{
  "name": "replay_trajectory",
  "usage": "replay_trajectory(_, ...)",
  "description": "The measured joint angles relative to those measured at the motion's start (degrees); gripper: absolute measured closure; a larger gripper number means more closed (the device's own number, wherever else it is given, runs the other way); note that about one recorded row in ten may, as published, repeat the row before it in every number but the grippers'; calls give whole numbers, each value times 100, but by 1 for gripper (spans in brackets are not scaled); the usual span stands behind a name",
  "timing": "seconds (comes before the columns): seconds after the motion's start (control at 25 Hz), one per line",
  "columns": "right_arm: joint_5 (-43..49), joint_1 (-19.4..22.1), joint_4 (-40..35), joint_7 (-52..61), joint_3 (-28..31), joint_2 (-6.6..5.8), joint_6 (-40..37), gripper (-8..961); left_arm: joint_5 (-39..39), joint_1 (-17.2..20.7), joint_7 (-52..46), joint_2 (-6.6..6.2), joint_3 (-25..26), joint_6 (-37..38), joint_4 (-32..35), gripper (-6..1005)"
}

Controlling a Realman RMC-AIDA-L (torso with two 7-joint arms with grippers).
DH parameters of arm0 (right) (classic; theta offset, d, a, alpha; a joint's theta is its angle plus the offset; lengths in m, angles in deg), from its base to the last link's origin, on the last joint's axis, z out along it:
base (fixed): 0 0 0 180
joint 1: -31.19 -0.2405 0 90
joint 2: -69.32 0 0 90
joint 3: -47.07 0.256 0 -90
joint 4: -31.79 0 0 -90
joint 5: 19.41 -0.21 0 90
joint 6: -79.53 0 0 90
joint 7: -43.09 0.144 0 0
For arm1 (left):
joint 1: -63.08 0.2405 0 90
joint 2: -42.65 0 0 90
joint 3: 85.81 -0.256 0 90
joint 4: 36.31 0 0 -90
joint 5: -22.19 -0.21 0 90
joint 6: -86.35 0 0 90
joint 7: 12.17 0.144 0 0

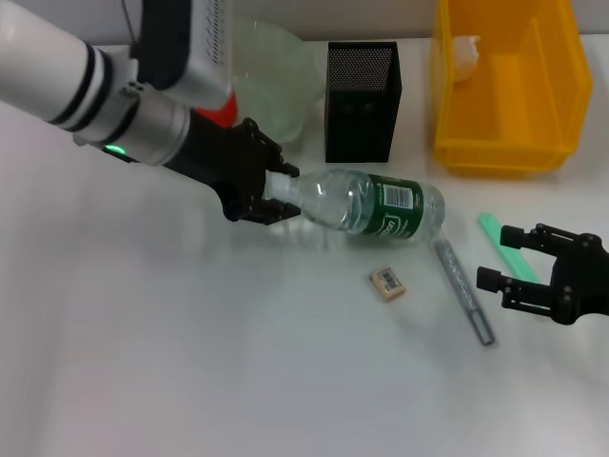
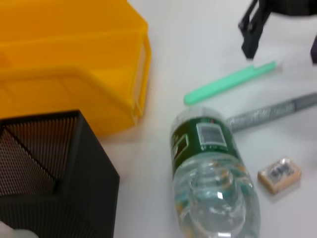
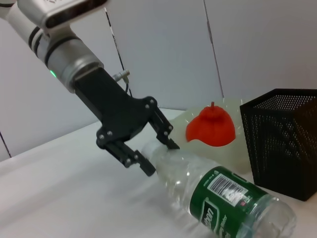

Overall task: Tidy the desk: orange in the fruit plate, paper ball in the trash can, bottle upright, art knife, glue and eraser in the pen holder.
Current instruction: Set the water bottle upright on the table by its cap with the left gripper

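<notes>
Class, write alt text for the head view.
The left claw grips the neck of a lying bottle on a white desk. An eraser and grey pen lie nearby; the right claw hovers open.

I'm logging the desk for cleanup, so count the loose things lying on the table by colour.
Clear with green label: 1, the bottle, neck between the left hand's fingers
Green: 1, the stick
Grey: 1, the pen
Tan: 1, the eraser
Total: 4

White desk (image 1: 190,381) before pale panelled wall (image 3: 257,44).
</notes>
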Motion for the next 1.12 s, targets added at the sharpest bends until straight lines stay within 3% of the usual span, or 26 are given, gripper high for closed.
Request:
replay_trajectory(0.44, 0, -3, 95, 0, 0, -47, 18, 195, 450, 18, 375, -25, 848, 730, 6, 550)
replay_trajectory(1.12, 0, 40, 95, -16, 0, -39, 21, 199, 1360, 171, 393, -43, 987, 810, -63, 549)
